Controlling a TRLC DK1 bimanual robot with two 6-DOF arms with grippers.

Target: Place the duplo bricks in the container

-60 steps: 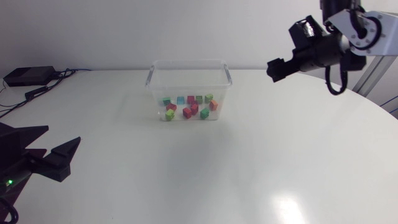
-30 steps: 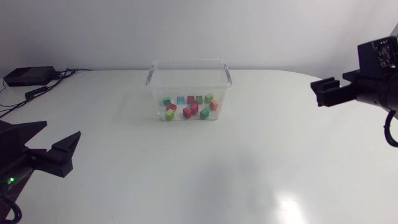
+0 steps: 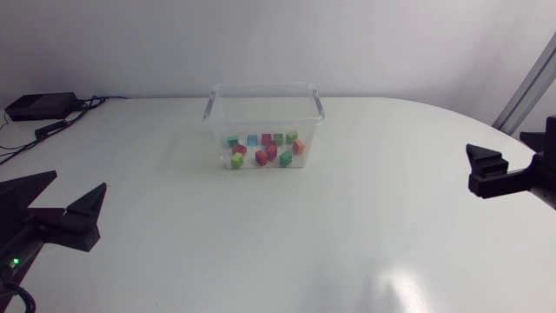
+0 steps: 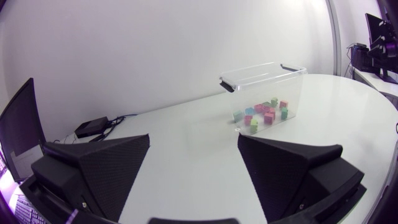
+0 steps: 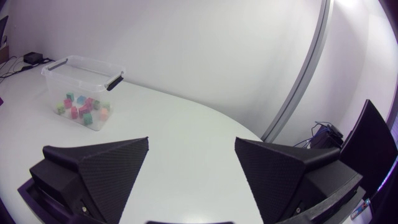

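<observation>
Over at the left I am watching my left gripper (image 3: 76, 184) hanging above the near left part of the smooth white tabletop (image 3: 287, 235). Its two matte black, wedge-shaped fingers (image 4: 99, 168) are standing spread wide and touching nothing, and in the left wrist view their inner faces are showing a fine grainy texture. Beyond it, a small flat black box (image 3: 39, 106) with cables is lying at the far left edge. Toward the middle, the container (image 3: 217, 122) is sitting upright and open-topped on the far half of the tabletop, well apart from both arms; it is a clear plastic rectangular tub with rounded corners and grey handles (image 3: 319, 106) at its two short ends. The duplo bricks (image 3: 265, 149), small blocky pieces in red, green, blue and orange, are lying scattered on its floor. At the right, my right gripper (image 3: 508, 148) is hovering by the tabletop's right edge, its fingers (image 5: 99, 168) likewise gaping wide and holding nothing.
</observation>
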